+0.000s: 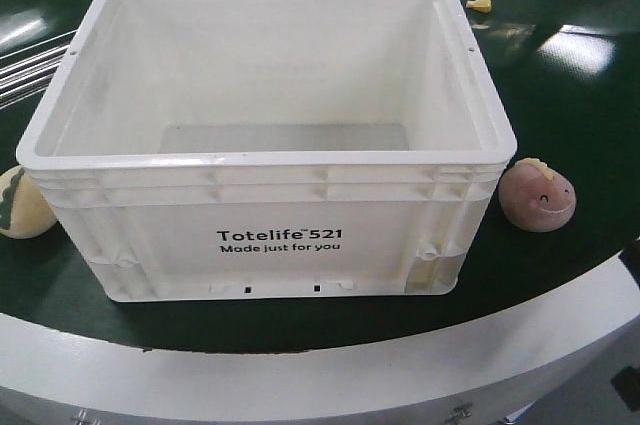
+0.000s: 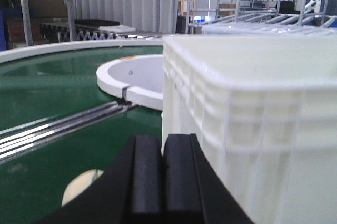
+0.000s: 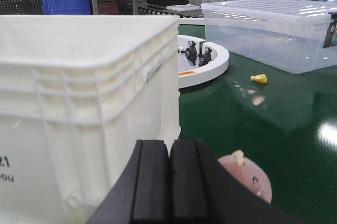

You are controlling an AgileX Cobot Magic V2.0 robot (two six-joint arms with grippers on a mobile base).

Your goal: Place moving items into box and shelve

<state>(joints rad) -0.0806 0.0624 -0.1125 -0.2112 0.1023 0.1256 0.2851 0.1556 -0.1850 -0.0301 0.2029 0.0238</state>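
White plastic, ribbed at the rim, forms the Totelife 521 crate [image 1: 150,235], which stands open and empty in the middle of the green surface [image 1: 570,85]. Neither soft toy is inside it. The pale yellow toy [image 1: 22,203], marked with a green spiky stripe, lies just beside the crate's front left corner. The pink smiling toy [image 1: 537,195] lies just beside the front right corner. This layout seems meant to let each arm take the toy on its own side. The left gripper [image 2: 161,145] is raised in front of the crate near its left corner, jaws pressed together on nothing, with the yellow toy peeking out below. The right gripper [image 3: 169,147] mirrors it near the right corner, jaws likewise closed and empty, the pink toy just beyond. Farther off rest a clear plastic bin [image 3: 274,29], a small yellow object [image 3: 258,78] and a white ring [image 3: 210,63].
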